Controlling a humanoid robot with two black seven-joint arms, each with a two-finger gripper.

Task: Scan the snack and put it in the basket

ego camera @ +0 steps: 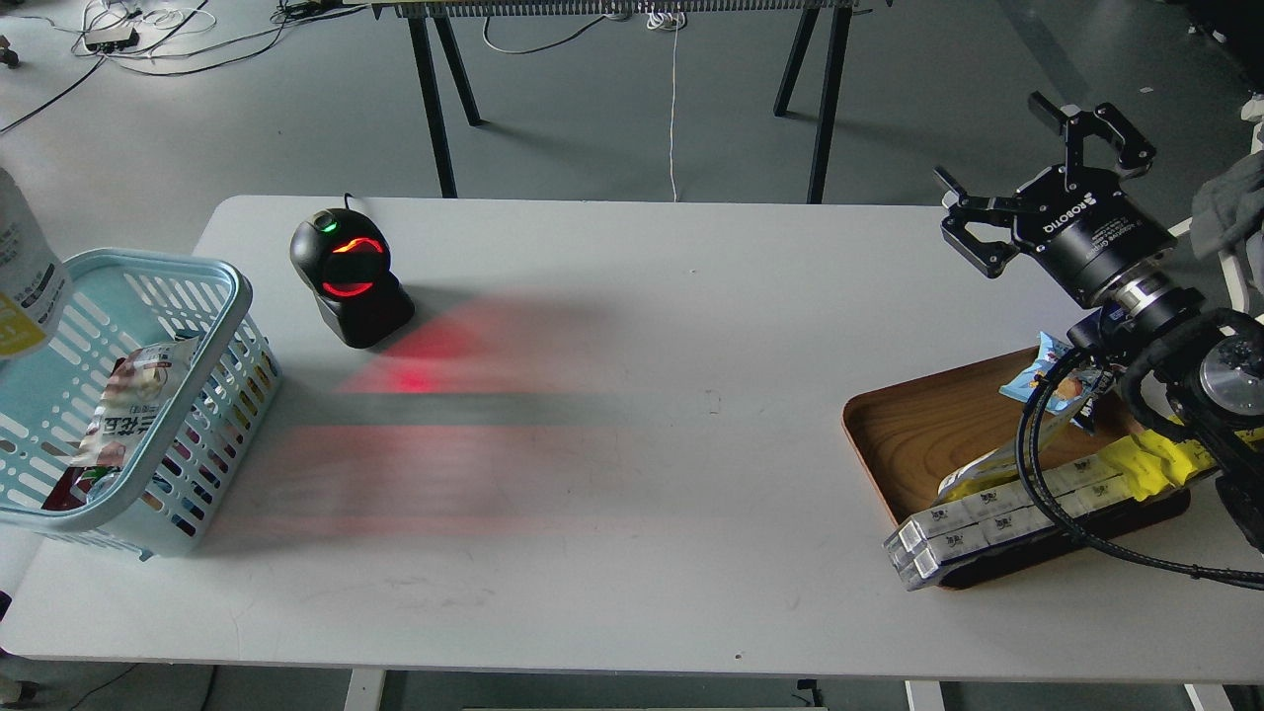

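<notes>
The snack pouch point(25, 272), yellow and white, shows only as a strip at the left edge, above the far left rim of the light blue basket point(212, 281). My left gripper is out of view past the left edge, so what holds the pouch is hidden. The basket stands at the table's left end with other packets point(123, 410) inside. My right gripper point(1027, 163) is open and empty, raised above the table's far right, behind the wooden tray.
A black barcode scanner point(348, 278) with a red glowing window stands right of the basket and casts red light on the white table point(632, 474). A brown wooden tray point(923, 434) at the right holds a blue-orange packet point(1047, 370), a yellow wrapper point(1150, 464) and white boxes point(973, 528).
</notes>
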